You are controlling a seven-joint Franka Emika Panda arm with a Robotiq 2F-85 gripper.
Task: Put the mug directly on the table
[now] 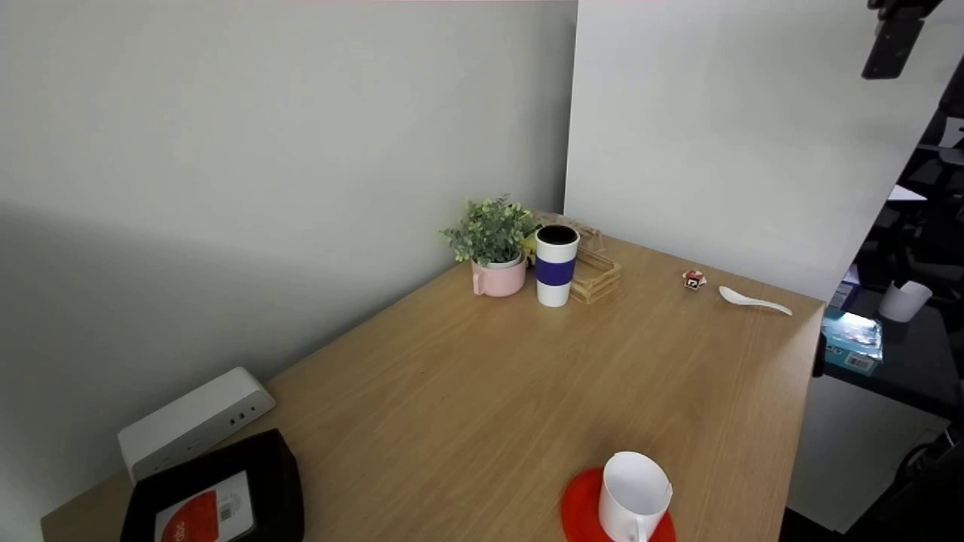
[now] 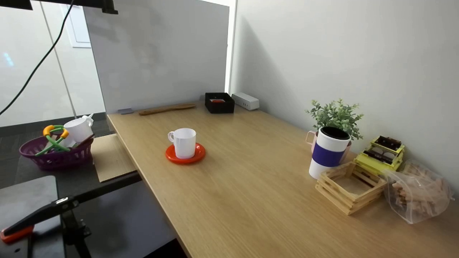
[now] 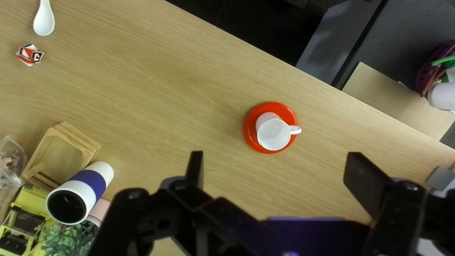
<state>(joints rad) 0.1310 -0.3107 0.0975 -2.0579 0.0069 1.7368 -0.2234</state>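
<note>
on the red coaster (image 3: 250, 126), near one edge of the wooden surface (image 3: 170, 89), the white mug (image 3: 273, 135) stands upright, so the coaster lies between it and the wood. both exterior views show it resting there too. from the wrist view i look down into its open rim. i have my fingers (image 3: 364, 181) spread wide apart, with nothing held between them. they hang high above the surface, well apart from the mug.

toward the wall (image 2: 358, 53), a leafy plant (image 2: 337, 116) rises from a pink pot (image 1: 499, 280) with a handle. just beside it stands a tall white cup (image 2: 328, 156) with a dark blue band and a dark top. next to that cup are a wooden crate (image 2: 333, 193), a yellow item (image 2: 374, 163) and a clear plastic bag (image 2: 408, 209) with small pale pieces (image 2: 423, 195) inside. at one end a white spoon (image 1: 745, 300) lies near a small red-and-white piece (image 1: 694, 280). near the other end i see a black tray (image 2: 220, 108), a white power block (image 2: 247, 101) just beside it and a long wooden stick (image 2: 166, 109). past the surface's edge, a purple basket (image 2: 61, 161) holds a green-and-orange item (image 2: 47, 130), and a white vessel (image 2: 78, 129) shows at its rim.
</note>
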